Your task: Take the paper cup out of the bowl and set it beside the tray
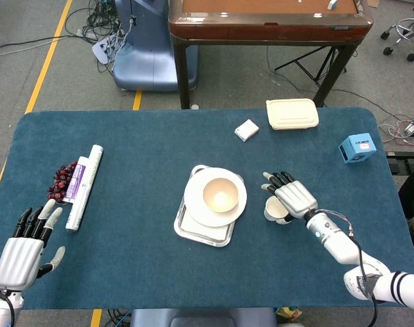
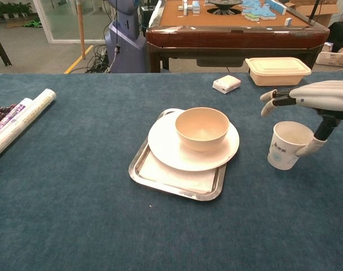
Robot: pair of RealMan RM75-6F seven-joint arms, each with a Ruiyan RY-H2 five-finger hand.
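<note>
The white paper cup [image 1: 277, 210] [image 2: 287, 145] stands upright on the blue table, just right of the steel tray [image 1: 193, 233] [image 2: 171, 178]. The tray carries a white plate [image 2: 165, 147] with an empty beige bowl [image 1: 220, 194] [image 2: 202, 128] on it. My right hand [image 1: 293, 196] [image 2: 318, 96] hovers over the cup with its fingers stretched out above the rim; the thumb lies against the cup's right side. My left hand [image 1: 22, 248] rests open near the front left corner, far from the tray.
A rolled paper [image 1: 84, 177] [image 2: 18, 124] and dark berries [image 1: 60, 182] lie at the left. A small white box [image 1: 246, 129], a cream lunch box [image 1: 292, 113] and a blue box [image 1: 357, 147] sit toward the back right.
</note>
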